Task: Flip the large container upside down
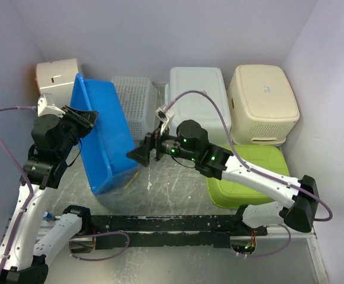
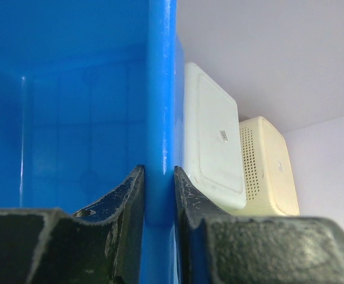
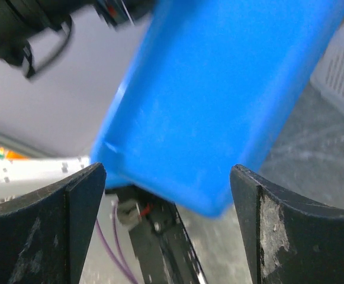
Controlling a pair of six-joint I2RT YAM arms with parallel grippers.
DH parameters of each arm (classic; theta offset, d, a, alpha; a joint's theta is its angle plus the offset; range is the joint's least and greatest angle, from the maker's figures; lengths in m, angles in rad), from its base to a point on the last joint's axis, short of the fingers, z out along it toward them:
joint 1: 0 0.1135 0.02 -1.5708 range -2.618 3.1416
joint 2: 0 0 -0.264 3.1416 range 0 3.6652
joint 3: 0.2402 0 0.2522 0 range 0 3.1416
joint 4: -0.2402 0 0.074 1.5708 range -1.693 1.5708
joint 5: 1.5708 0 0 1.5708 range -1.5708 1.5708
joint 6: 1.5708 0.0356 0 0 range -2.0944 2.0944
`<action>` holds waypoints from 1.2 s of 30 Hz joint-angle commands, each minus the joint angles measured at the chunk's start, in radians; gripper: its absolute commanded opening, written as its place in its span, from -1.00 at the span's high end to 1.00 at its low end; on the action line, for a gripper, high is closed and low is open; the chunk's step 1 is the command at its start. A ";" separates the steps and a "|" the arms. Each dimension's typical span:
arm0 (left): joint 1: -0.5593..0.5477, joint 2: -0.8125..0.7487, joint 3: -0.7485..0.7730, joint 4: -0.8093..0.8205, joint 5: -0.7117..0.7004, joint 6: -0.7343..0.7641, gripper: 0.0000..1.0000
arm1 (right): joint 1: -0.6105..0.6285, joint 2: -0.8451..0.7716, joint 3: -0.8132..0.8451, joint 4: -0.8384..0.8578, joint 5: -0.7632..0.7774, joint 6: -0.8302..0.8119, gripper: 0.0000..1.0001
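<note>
The large container (image 1: 103, 142) is a blue plastic tub, tipped up on one long side left of centre, its open mouth facing left. My left gripper (image 1: 86, 118) is shut on its upper rim. In the left wrist view the blue rim (image 2: 161, 89) runs straight up between the pinching fingers of the left gripper (image 2: 158, 170). My right gripper (image 1: 137, 155) stands open just right of the tub's outer bottom, and I cannot tell whether it touches. In the right wrist view the tub's blue underside (image 3: 219, 100) fills the space ahead of the wide-apart right gripper (image 3: 169, 173).
Along the back wall stand a white perforated basket (image 1: 135, 106), an upturned white bin (image 1: 198, 97), a cream bin (image 1: 261, 103) and a cream box (image 1: 56, 77). A green tub (image 1: 248, 174) lies under the right arm. A black rail (image 1: 172, 223) crosses the front.
</note>
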 commanded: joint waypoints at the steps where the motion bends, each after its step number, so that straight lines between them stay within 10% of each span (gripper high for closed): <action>1: -0.002 -0.036 0.033 0.143 -0.027 -0.030 0.87 | 0.074 0.092 0.170 -0.043 0.243 -0.050 -0.72; 10: -0.002 -0.045 0.017 0.146 -0.037 -0.042 0.87 | 0.213 0.323 0.479 -0.253 0.426 -0.123 -0.53; 29: -0.002 -0.082 -0.015 0.167 -0.072 -0.036 0.87 | 0.342 0.505 0.754 -0.451 0.627 -0.223 0.53; 36: -0.002 -0.112 -0.020 0.179 -0.104 -0.021 0.87 | 0.350 0.513 0.769 -0.482 0.741 -0.226 0.25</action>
